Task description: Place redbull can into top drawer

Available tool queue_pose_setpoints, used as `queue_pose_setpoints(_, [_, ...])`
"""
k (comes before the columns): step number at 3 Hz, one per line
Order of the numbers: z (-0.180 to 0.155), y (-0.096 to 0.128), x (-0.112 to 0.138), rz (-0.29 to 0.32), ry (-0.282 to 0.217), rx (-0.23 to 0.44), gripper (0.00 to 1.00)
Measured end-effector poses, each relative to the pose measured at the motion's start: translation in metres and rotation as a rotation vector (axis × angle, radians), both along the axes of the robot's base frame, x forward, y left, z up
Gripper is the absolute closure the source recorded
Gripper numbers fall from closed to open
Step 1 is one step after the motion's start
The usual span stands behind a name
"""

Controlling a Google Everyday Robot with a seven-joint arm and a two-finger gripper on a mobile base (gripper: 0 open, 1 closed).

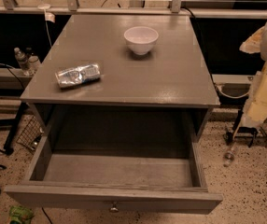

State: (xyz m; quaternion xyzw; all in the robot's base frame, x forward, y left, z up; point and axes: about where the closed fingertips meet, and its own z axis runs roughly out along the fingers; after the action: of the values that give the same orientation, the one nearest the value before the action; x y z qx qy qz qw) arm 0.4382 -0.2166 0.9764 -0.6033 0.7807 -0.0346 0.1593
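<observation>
The redbull can [77, 74], silver with blue patches, lies on its side on the left part of the grey cabinet top [171, 78]. The top drawer [115, 197] is pulled out wide below it, its inside is bare, and its round knob [114, 207] shows at the front centre. My gripper [257, 108] hangs at the right edge of the view, beside the cabinet's right side, high and far from the can. It holds nothing that I can see.
A white bowl [141, 39] stands at the back centre of the cabinet top. Bottles [22, 59] sit on a ledge to the left. A wire basket [31, 134] and a green object [21, 214] lie on the floor left, a bottle [229, 157] on the floor right.
</observation>
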Motion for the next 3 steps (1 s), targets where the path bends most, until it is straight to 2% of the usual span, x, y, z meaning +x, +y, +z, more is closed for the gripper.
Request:
queue_pose_setpoints(1, [0.0,0.0,0.0,0.0,0.0,0.0,0.0])
queue_pose_setpoints(2, [0.001,0.037,0.016,0.137,0.017,0.005,0.0])
queue_pose_setpoints(3, [-0.004,0.124,0.047,0.396,0.018,-0.035,0.0])
